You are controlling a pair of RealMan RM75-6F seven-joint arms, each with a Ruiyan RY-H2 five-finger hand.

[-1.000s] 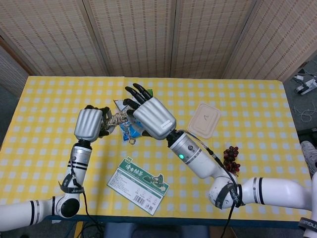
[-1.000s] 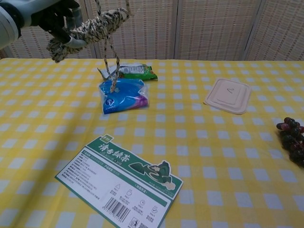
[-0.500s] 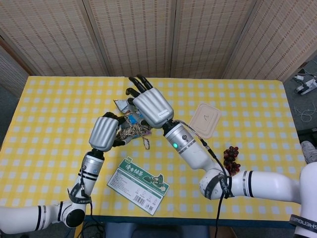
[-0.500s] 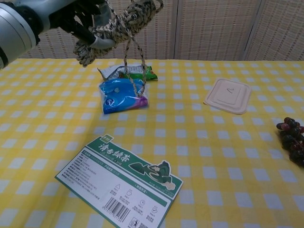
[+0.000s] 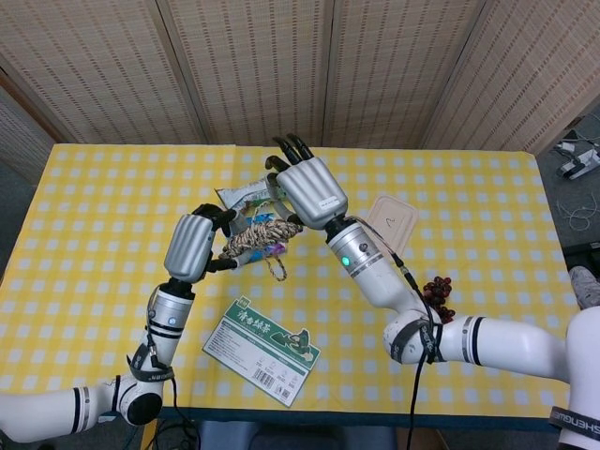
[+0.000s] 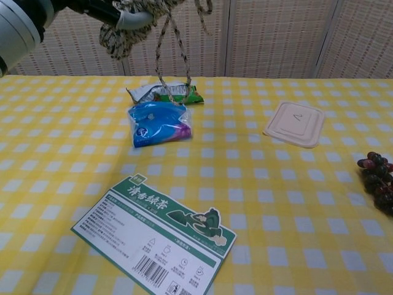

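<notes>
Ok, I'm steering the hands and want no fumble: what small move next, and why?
Probably draw the right hand away to the right, pulling out a strand if it has one. The left hand grips the bundle in the air, a loop dangles loose, and the right hand is at the other end, its outer fingers spread; whether it grips a strand of the rope cannot be told.

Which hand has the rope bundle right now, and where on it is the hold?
The left hand holds the coiled rope bundle by its left end, lifted off the table, a loop dangling. The right hand is at the other end; whether it grips cannot be told.
</notes>
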